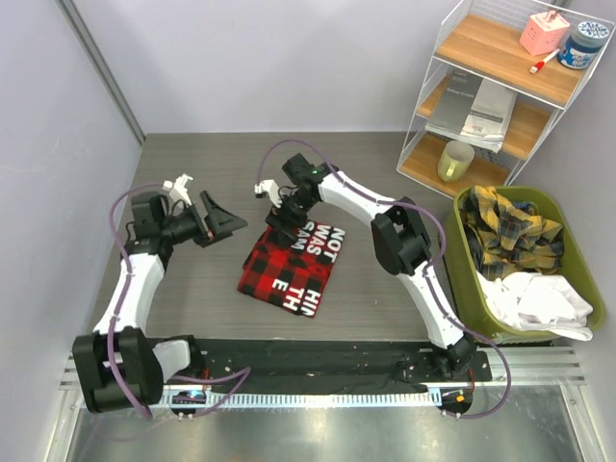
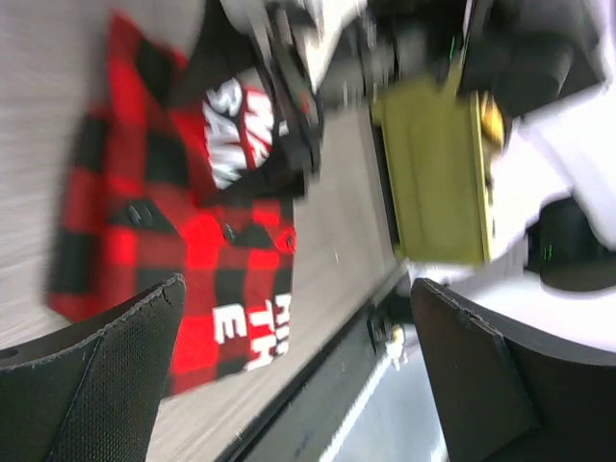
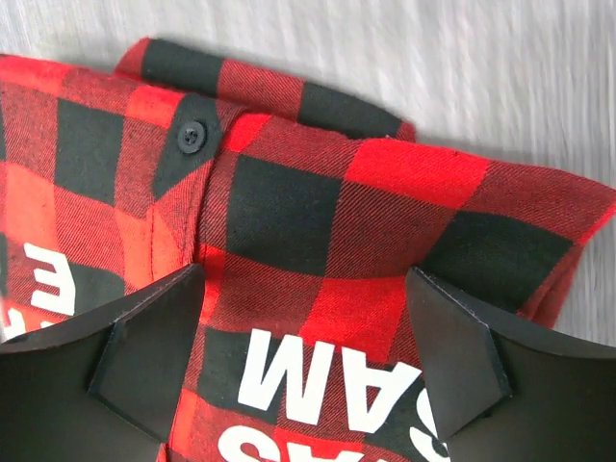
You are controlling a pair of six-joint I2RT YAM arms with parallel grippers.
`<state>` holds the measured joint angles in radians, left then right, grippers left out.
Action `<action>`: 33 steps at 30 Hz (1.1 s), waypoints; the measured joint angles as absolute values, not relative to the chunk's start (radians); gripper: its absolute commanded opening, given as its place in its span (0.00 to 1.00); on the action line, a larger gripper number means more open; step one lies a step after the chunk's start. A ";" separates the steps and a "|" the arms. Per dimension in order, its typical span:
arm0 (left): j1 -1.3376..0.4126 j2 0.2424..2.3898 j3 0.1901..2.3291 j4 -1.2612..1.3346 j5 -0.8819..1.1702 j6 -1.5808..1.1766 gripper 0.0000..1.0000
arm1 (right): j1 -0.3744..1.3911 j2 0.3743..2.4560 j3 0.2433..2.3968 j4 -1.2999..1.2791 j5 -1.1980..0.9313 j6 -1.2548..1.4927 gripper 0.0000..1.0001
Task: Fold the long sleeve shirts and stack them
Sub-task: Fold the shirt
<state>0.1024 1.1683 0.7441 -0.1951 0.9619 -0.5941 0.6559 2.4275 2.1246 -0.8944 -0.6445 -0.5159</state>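
The folded red-and-black flannel shirt (image 3: 289, 221) lay flat on the table directly beneath the right gripper (image 3: 303, 327). That gripper's fingers stood apart over the shirt's far edge, with white lettering showing between them and a black button (image 3: 192, 136) beyond the left finger. Whether the fingertips touched the cloth could not be told. The left gripper (image 2: 296, 289) hung with its jaws wide apart, the shirt ahead of it and clear of its fingers. On the right arm's outer side sat a green bin (image 1: 466, 265) holding a yellow plaid shirt (image 1: 505, 231) and a white garment (image 1: 534, 298). A wire shelf (image 1: 500, 87) with a mug (image 1: 455, 160) stood beyond the bin.
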 measured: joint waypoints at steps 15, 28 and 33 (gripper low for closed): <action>0.149 1.493 0.795 -0.379 0.818 -0.474 0.73 | 0.701 1.953 1.681 -0.914 -0.568 -0.583 0.72; 0.086 1.810 1.065 -0.580 0.804 -0.213 0.66 | 0.662 2.107 1.600 -0.922 -0.545 -0.580 0.62; 0.031 1.892 1.089 -0.593 0.844 -0.201 0.67 | 0.643 2.117 1.620 -0.948 -0.535 -0.618 0.62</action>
